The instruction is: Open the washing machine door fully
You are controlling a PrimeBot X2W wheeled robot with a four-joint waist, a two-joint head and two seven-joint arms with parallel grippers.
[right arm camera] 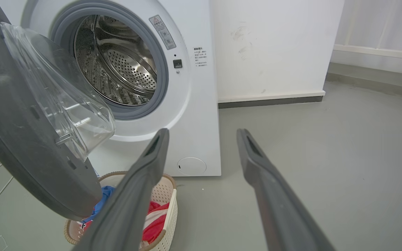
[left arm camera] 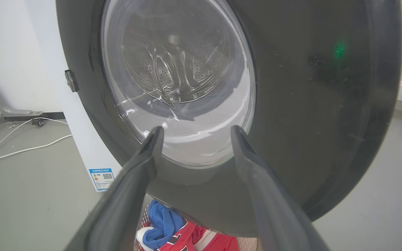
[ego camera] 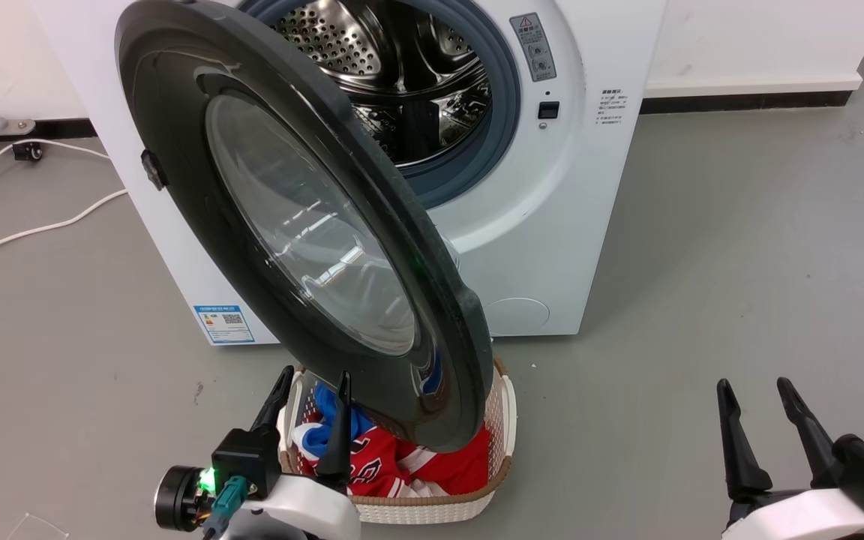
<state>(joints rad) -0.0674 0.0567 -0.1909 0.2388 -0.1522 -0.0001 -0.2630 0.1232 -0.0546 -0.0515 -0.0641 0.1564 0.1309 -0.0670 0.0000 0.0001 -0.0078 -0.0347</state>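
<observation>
The door [ego camera: 304, 225] stands partly open. It is hinged at the head view's left side of the machine [ego camera: 574, 225], and its free edge is swung out toward the robot, so the steel drum [ego camera: 417, 67] and its grey gasket [ego camera: 503, 112] show behind it. The door's glossy black outer face and clear window [ego camera: 312, 225] are turned toward the left arm, and its lower rim hangs over a white basket [ego camera: 503, 420] of red and blue clothes [ego camera: 387, 461] on the floor [ego camera: 702, 300] in front of the machine. The left gripper [ego camera: 316, 373] is above the basket, in front of the door's outer face. Its fingers are spread and grasp nothing. In the left wrist view they point up at the lower part of the window, and it cannot be told whether they touch the door. The right gripper [ego camera: 754, 383] is at the lower right over bare floor, well apart from the door. Its fingers are also released and empty. A blue label [ego camera: 224, 322] sits low on the machine's front left, with a round flap [ego camera: 516, 313] low on the right. White cables [ego camera: 27, 229] lie on the floor to the left.
</observation>
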